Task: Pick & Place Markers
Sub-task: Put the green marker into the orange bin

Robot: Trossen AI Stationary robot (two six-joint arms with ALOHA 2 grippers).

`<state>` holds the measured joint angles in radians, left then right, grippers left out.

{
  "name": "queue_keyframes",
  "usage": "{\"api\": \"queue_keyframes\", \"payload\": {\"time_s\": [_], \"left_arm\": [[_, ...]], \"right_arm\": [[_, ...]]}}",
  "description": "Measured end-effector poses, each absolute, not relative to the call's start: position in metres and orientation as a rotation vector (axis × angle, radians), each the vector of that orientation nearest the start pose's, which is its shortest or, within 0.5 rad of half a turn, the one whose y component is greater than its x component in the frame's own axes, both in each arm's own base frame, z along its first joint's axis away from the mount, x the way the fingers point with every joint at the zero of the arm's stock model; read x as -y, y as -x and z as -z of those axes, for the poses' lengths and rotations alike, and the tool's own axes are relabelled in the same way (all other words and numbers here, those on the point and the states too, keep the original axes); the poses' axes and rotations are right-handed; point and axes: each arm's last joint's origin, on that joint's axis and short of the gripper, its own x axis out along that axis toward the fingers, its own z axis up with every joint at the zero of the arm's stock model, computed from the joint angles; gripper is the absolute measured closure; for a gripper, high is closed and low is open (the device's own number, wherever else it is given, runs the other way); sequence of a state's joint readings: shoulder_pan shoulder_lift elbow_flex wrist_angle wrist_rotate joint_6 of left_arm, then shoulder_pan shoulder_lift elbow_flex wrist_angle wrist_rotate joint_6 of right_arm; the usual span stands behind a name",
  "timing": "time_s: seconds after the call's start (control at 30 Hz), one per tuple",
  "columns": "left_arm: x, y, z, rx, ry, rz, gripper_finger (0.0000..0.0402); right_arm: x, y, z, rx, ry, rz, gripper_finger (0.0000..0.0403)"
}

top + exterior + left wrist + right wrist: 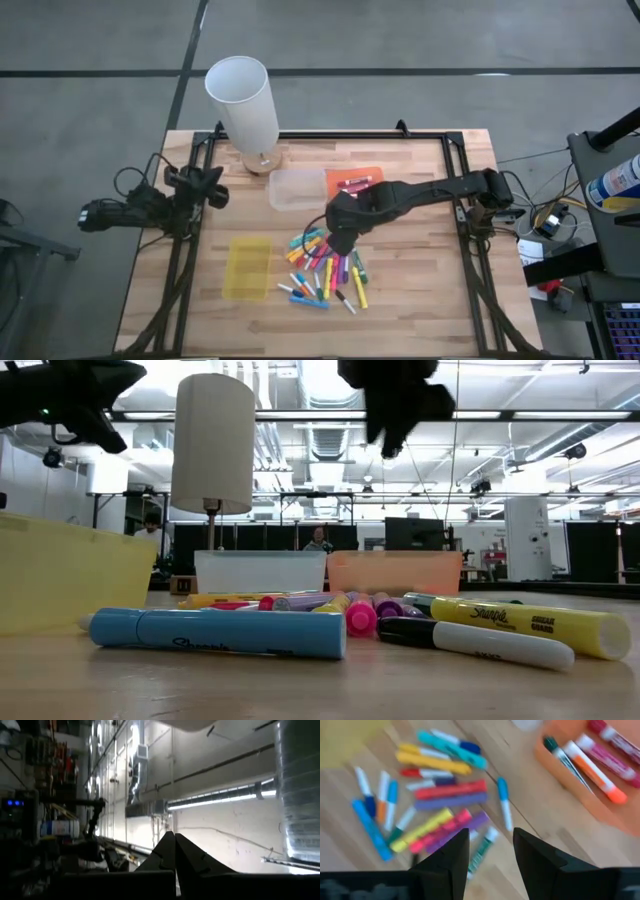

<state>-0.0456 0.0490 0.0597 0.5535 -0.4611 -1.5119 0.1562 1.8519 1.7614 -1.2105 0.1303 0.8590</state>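
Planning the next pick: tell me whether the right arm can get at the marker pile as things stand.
Probably yes. The right gripper hangs well above the markers, its fingers apart and empty, and nothing lies between them and the pile.

My work surface is a light wooden table (420, 300) with a black metal frame along its edges. Near the far edge, toward the left corner, stands a tall white cylinder lamp on a small round wooden base (243, 102). Just beside it, toward the middle, lies a clear rectangular plastic tray (297, 188), and next to this one an orange translucent tray (352, 180) with a few markers inside. A yellow translucent tray (247, 267) lies nearer the front edge, on the left. Between the middle and the front edge a loose heap of short capped markers in mixed colours (325, 270) lies directly on the wood.
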Motion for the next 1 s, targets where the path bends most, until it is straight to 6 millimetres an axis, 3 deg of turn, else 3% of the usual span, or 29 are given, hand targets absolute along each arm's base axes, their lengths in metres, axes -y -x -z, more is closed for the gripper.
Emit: {"api": "queue_keyframes", "payload": {"time_s": [0.4,0.63,0.83,1.0], "left_arm": [[-0.011,-0.082,-0.228,0.785,1.532,-0.006,0.0402],[-0.009,-0.086,-0.234,0.737,1.514,0.010,0.0402],[-0.009,-0.092,-0.234,0.702,1.578,0.009,0.0402],[-0.007,-0.095,-0.234,0.638,1.614,0.085,0.0402]], "right_arm": [[-0.074,-0.358,-0.300,-1.235,-0.514,0.496,0.0279],[-0.079,-0.358,-0.297,-1.247,-0.661,0.518,0.0276],[-0.088,-0.358,-0.275,-1.321,-0.891,0.519,0.0244],[-0.091,-0.354,-0.249,-1.366,-0.971,0.553,0.0209]]}}
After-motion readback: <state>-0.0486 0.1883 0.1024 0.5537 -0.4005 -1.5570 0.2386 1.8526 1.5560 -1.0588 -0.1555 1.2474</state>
